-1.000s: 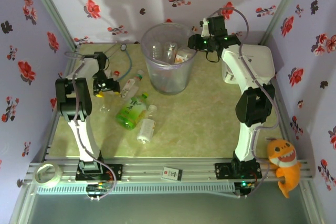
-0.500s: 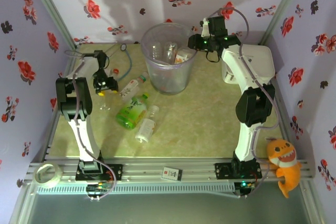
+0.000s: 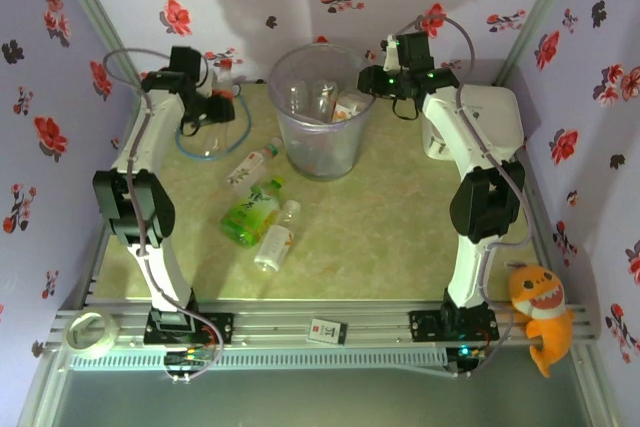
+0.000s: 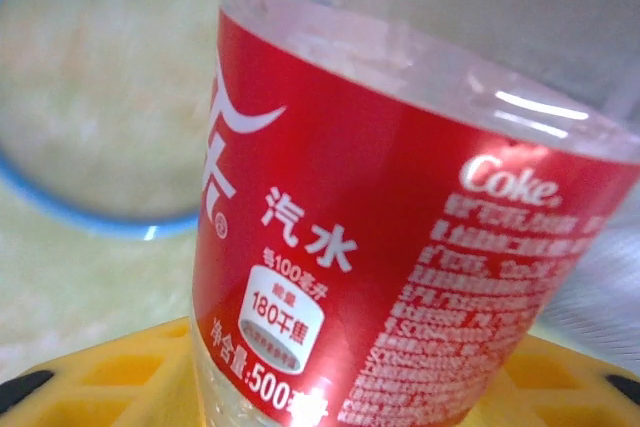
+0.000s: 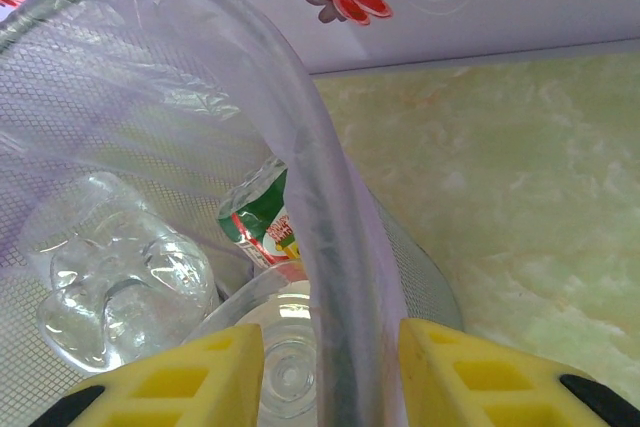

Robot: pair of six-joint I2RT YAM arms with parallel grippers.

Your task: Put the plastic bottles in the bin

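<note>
Plastic bottles (image 3: 250,215): top view, three lay at 7 o'clock from bin (image 3: 335,157); left gripper (image 3: 218,99) at 9 o'clock, right gripper (image 3: 374,85) at 2 o'clock. Left wrist: closed around Coke bottle (image 4: 400,247). Right wrist: part open around bin rim. Risk: slick bottle slipping from low grip.

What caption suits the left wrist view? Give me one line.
Left hand gripping a red-labelled Coke bottle, a blue tube looping over the table behind.
</note>
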